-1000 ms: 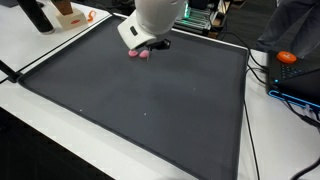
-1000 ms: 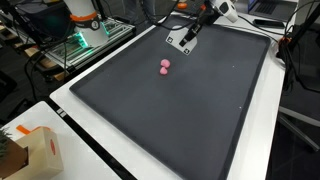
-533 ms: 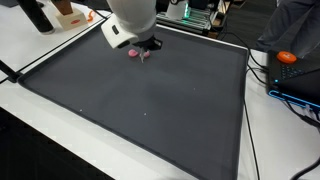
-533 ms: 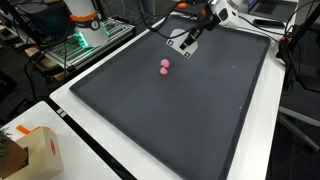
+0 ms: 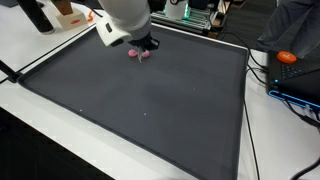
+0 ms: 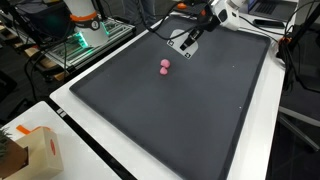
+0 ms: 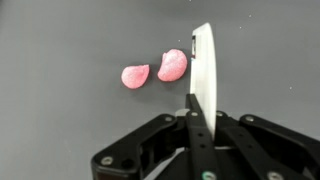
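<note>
Wrist view: shows two pink bean-shaped soft pieces lying side by side on a dark grey flat mat, close together, with only a thin gap between; shows also the black two-finger pincer coming in from the bottom edge, fingers closed on a narrow upright white blade, a knife-like tool held between them. Stands just beside the right one of the two pieces in this view; cannot tell from here whether touching it or not.

In an exterior view, appears as a dark tip under the white wrist, pincer pointing down at the far part of the mat; pieces seen as two small pink spots, near the pincer but apart from it, free on the mat. In an exterior view from another place, pincer seen right above the pink pieces, close to the far edge of the mat; partly hidden there by the wrist.

Around the mat: a white table; on it an orange round thing at one side, and a brown cardboard box at a near corner, both well apart from the pieces.
</note>
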`<move>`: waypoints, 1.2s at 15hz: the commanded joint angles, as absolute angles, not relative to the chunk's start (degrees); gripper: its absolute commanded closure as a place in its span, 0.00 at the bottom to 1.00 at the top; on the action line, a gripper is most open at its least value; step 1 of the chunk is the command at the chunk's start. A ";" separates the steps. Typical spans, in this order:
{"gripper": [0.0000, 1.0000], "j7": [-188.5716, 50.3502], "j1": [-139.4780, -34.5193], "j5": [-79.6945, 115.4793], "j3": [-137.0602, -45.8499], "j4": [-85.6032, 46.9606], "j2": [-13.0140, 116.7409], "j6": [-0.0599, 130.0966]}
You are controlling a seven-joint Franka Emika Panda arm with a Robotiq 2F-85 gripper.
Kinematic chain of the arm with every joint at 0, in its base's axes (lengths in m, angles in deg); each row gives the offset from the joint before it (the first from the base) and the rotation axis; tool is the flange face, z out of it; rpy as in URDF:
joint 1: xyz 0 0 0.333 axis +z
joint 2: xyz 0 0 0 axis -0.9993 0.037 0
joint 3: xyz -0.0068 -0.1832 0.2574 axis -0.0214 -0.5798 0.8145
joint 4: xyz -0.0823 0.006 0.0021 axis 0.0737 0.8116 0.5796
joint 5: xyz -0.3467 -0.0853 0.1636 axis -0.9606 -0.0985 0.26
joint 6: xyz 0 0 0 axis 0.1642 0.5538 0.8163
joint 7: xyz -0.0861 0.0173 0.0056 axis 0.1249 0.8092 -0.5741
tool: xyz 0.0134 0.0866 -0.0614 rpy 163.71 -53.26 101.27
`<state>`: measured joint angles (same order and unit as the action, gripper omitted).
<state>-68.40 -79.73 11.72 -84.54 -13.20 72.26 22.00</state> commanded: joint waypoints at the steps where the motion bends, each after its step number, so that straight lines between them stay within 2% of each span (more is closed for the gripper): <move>1: 0.99 -67.87 -82.53 16.92 -85.18 -10.20 73.75 20.81; 9: 0.99 -65.69 -89.14 27.28 -87.53 -7.79 75.39 21.17; 18: 0.99 -65.15 -96.37 39.05 -89.90 -12.02 74.14 24.45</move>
<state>-65.88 -94.52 35.65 -89.35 -9.63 75.09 22.54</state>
